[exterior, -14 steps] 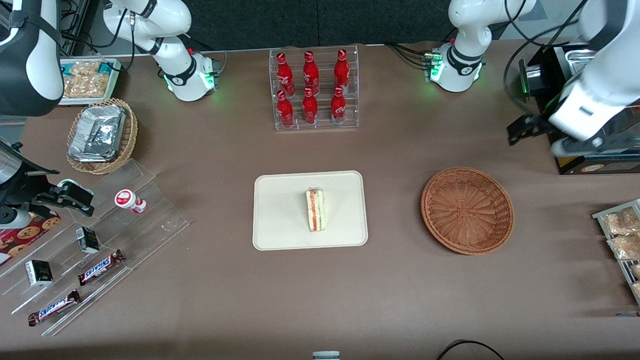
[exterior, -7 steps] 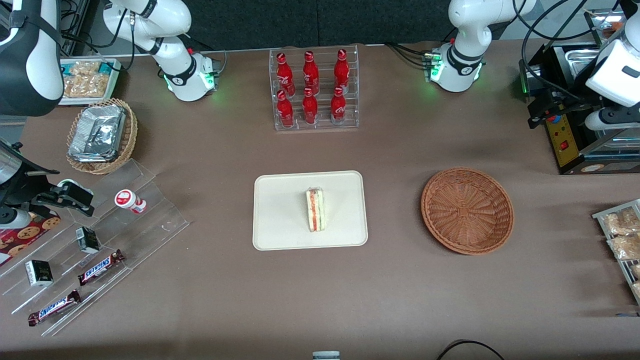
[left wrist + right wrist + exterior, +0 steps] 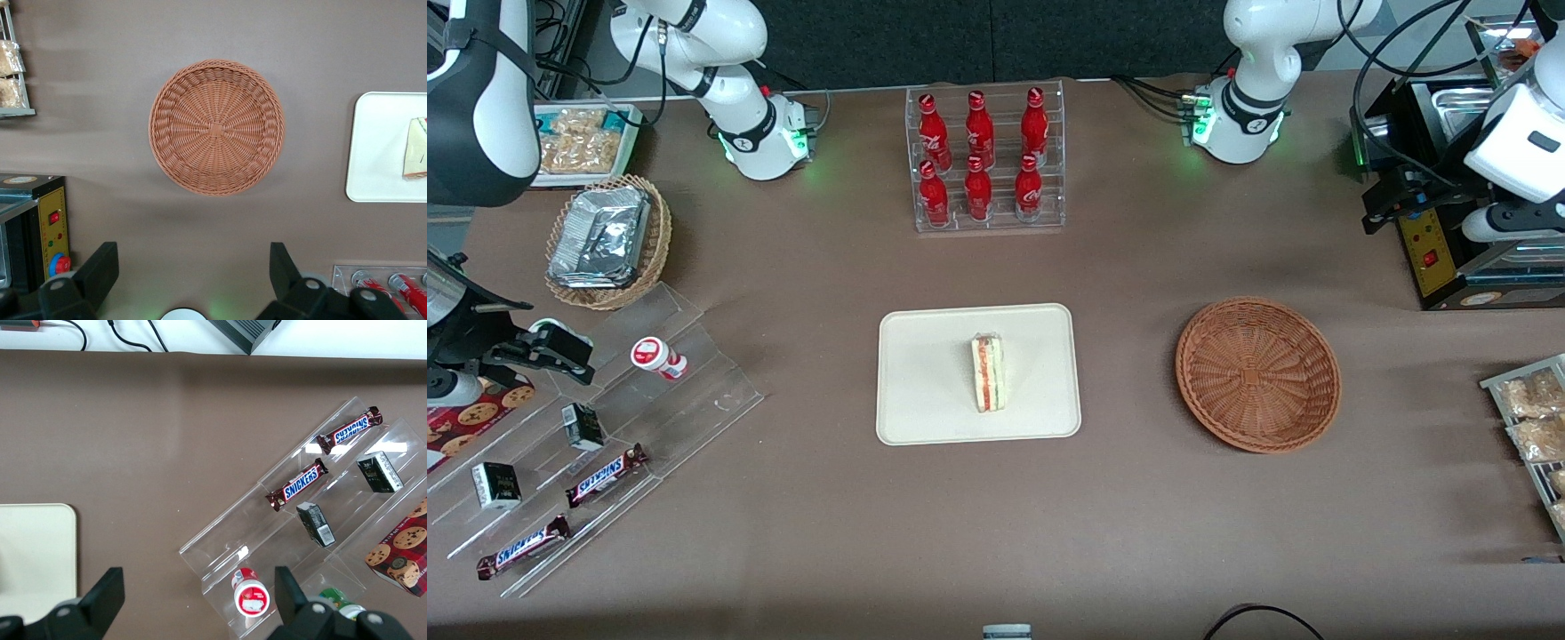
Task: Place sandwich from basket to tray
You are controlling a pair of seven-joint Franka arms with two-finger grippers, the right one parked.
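Pale white triangular sandwich (image 3: 988,372) with red and green filling lies on the flat cream rectangular plastic tray (image 3: 925,373), near its middle. Well apart, toward the working arm's end of the table, sits the round reddish-brown woven wicker basket (image 3: 1258,373), holding nothing. Left gripper (image 3: 190,270) hangs high above the brown table (image 3: 1138,533), fingers (image 3: 100,267) spread wide, gripping nothing.

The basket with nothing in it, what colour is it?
Reddish-brown woven wicker basket; the left wrist view shows it best, with the open end effector off to the side of it.
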